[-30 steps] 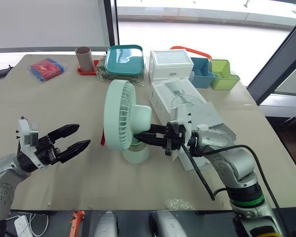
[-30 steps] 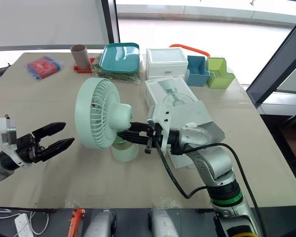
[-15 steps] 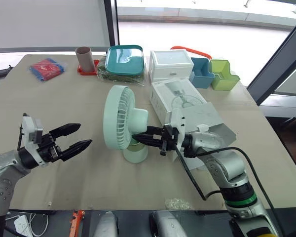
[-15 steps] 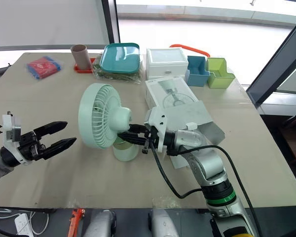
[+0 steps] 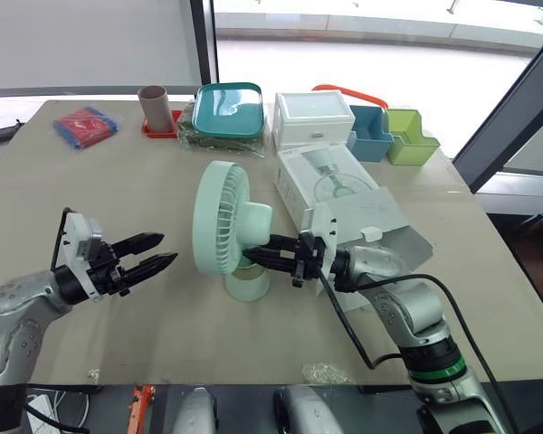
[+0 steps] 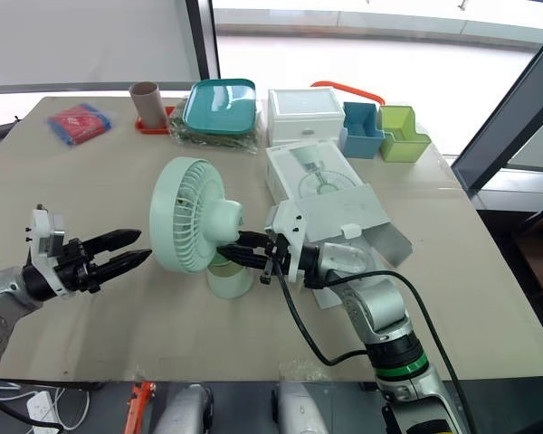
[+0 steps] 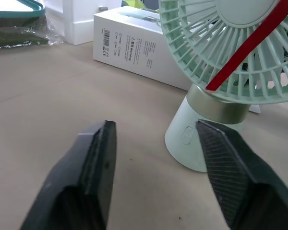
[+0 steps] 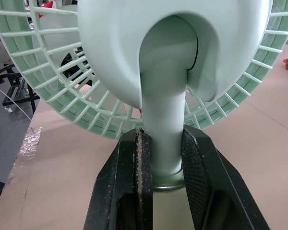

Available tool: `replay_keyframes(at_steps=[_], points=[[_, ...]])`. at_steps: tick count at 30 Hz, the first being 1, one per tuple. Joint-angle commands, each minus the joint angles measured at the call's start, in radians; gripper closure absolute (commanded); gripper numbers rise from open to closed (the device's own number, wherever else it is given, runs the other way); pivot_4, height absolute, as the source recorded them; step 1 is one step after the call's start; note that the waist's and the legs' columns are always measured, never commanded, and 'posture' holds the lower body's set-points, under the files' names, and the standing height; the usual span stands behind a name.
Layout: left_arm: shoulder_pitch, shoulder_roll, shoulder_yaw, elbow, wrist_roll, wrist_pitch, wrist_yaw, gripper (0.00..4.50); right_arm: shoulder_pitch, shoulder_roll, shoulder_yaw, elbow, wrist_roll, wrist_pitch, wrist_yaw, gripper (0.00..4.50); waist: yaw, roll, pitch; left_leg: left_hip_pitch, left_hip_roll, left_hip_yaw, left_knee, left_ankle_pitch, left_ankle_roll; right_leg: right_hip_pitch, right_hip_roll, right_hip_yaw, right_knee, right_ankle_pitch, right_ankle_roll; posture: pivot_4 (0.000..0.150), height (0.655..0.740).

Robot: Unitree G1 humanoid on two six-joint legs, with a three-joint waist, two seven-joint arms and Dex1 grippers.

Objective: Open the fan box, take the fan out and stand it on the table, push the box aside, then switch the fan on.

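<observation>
Left eye view: the mint fan [image 5: 224,217] stands upright on the desk [image 5: 109,190], grille toward the robot's left. The right gripper [image 5: 258,256] has its fingers clamped on the fan's neck above the base. The white fan box [image 5: 330,176] lies just behind, flap open. The left gripper [image 5: 160,263], fingers spread, hovers near the grille, not touching.

Fan [image 5: 222,221] stands mid-table [image 5: 118,190]. Box [image 5: 330,181] lies just right of it, slightly behind. Right gripper [image 5: 256,256] clamps the fan's neck from the right. Left gripper [image 5: 167,250] is left of the fan, apart. Back row, left to right: packet [image 5: 86,125], tube [image 5: 153,106], tray [image 5: 228,110], lidded container [image 5: 313,119], two bins [image 5: 371,132].
</observation>
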Motion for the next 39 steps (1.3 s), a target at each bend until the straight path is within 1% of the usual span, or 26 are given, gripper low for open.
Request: replay_keyframes(at_steps=[1, 5, 9, 12, 21, 39], points=[[-0.027, -0.008, -0.021, 0.001, 0.024, -0.019, -0.001, 3.04, -0.008, 0.006, -0.02, -0.036, 0.013, -0.029, -0.001, 3.88, 0.0, 0.0, 0.0, 0.0, 0.0, 0.0, 0.0, 0.0, 0.0, 0.0, 0.0, 0.0, 0.0, 0.0, 0.0, 0.15, 0.74], [-0.067, -0.032, -0.073, 0.053, 0.08, -0.049, 0.0, 4.46, 0.001, 0.009, -0.017, -0.043, 0.018, -0.034, -0.001, 3.88, 0.0, 0.0, 0.0, 0.0, 0.0, 0.0, 0.001, 0.0, 0.0, 0.0, 0.0, 0.0, 0.001, 0.0, 0.0, 0.15, 0.74], [-0.091, -0.042, -0.126, 0.072, 0.12, -0.066, -0.023, 4.46, 0.008, 0.014, -0.013, -0.05, 0.02, -0.042, 0.002, 3.88, 0.0, 0.0, 0.0, 0.0, 0.0, 0.0, 0.001, 0.0, 0.0, 0.0, 0.0, 0.0, 0.002, 0.0, 0.0, 0.15, 0.74], [-0.104, -0.048, -0.187, 0.092, 0.174, -0.099, -0.049, 4.46, 0.016, 0.013, -0.01, -0.058, 0.02, -0.053, 0.01, 3.88, 0.0, 0.0, 0.0, 0.0, 0.0, 0.0, 0.001, 0.0, 0.0, 0.0, 0.0, 0.0, 0.002, 0.0, 0.0, 0.15, 0.74], [-0.173, -0.121, -0.266, 0.169, 0.222, -0.143, -0.06, 4.46, 0.015, 0.017, 0.011, -0.063, 0.005, -0.061, 0.007, 3.88, 0.0, 0.0, 0.0, 0.001, -0.001, 0.0, 0.002, 0.0, 0.0, 0.0, 0.0, 0.0, 0.004, 0.0, 0.0, 0.15, 0.74], [-0.2, -0.154, -0.285, 0.209, 0.242, -0.163, -0.094, 4.46, 0.004, 0.016, 0.023, -0.063, -0.006, -0.064, 0.004, 3.88, -0.001, 0.0, 0.0, 0.002, -0.001, 0.0, 0.003, 0.0, 0.0, 0.0, 0.001, 0.001, 0.006, 0.0, 0.0, 0.15, 0.74]])
